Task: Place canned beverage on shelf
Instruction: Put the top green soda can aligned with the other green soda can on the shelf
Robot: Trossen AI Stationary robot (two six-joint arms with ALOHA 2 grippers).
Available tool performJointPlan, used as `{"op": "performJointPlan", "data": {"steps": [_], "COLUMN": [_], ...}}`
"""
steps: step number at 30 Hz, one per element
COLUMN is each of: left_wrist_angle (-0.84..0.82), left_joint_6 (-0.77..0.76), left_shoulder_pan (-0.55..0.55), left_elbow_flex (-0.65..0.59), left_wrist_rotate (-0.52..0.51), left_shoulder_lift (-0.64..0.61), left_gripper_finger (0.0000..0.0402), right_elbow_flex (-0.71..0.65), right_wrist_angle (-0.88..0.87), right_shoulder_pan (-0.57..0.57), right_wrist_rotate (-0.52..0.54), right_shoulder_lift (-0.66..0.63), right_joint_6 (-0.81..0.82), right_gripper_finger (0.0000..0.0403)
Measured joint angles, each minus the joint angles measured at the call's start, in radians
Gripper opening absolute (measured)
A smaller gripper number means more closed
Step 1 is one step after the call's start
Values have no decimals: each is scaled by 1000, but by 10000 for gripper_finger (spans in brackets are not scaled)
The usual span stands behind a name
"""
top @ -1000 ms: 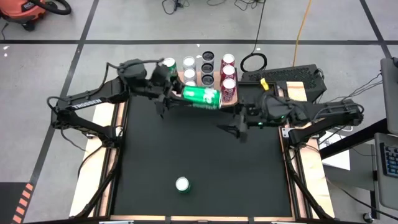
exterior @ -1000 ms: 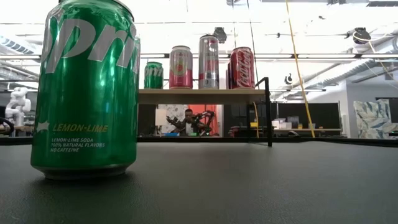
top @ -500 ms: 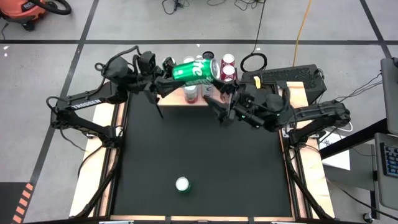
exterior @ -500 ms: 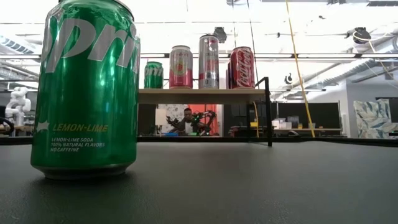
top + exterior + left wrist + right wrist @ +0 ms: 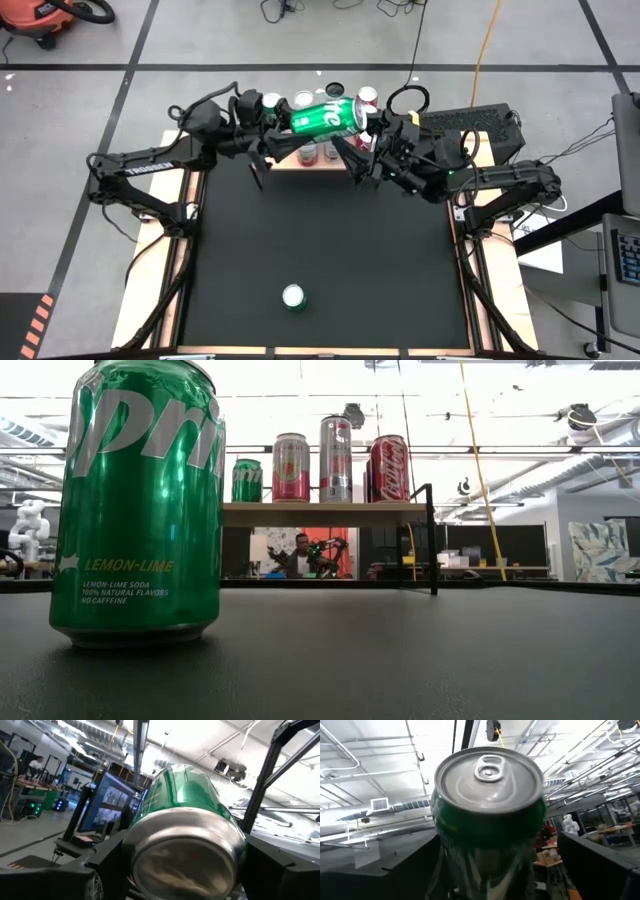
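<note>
A green soda can (image 5: 322, 116) lies on its side in the air over the wood-topped shelf (image 5: 320, 513) at the table's far edge. My left gripper (image 5: 285, 128) is shut on its bottom end (image 5: 182, 862). My right gripper (image 5: 358, 132) is open, with its fingers (image 5: 600, 865) on either side of the can's top end (image 5: 489, 777); I cannot tell whether they touch it. Several cans stand upright on the shelf (image 5: 335, 460). A second green can (image 5: 292, 296) stands on its base on the black table near the front edge. Neither gripper shows in the low view. My left gripper pinches the can's side wall at its bottom end (image 5: 227, 845) between its two fingers (image 5: 110, 865). The fingers come about level from the table's left side and lie along the can. The can is lifted clear above the shelf, nearly level, its top toward the right arm.
The shelf holds a green can (image 5: 247, 480), a pink can (image 5: 291, 468), a tall silver can (image 5: 335, 460) and a red can (image 5: 388, 468). Wooden rails (image 5: 165, 200) run along the black table's sides. Free black surface (image 5: 330, 240) lies between the shelf and the near can.
My left gripper has carried the green can up and toward the far edge, from in front of the shelf to above it, still lying on its side. My right gripper has moved toward the far edge and up to the can's top end.
</note>
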Motion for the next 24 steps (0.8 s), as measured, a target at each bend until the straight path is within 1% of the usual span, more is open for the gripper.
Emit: {"op": "performJointPlan", "data": {"steps": [3, 8, 14, 16, 22, 24], "left_wrist_angle": [3, 14, 11, 14, -7, -27], "left_joint_6": [0, 1, 0, 0, 0, 1], "left_shoulder_pan": [-3, -4, -3, -3, -3, -3], "left_elbow_flex": [0, 0, 0, 0, 0, 0], "left_wrist_rotate": [-7, -6, -6, -6, -5, -2], "left_shoulder_lift": [13, 23, 38, 44, 48, 47], "left_gripper_finger": [292, 292, 292, 293, 293, 299], "right_elbow_flex": [0, 1, 1, 1, 1, 1], "right_wrist_angle": [4, 12, 45, 46, 41, 39], "right_shoulder_pan": [-1, -2, -3, -7, -9, -9], "right_wrist_rotate": [6, -14, -17, -18, -21, -18], "right_shoulder_lift": [0, 0, 0, 0, 0, 0], "right_joint_6": [1, 5, 2, 2, 3, 6], "right_gripper_finger": [380, 379, 369, 354, 285, 269]}}
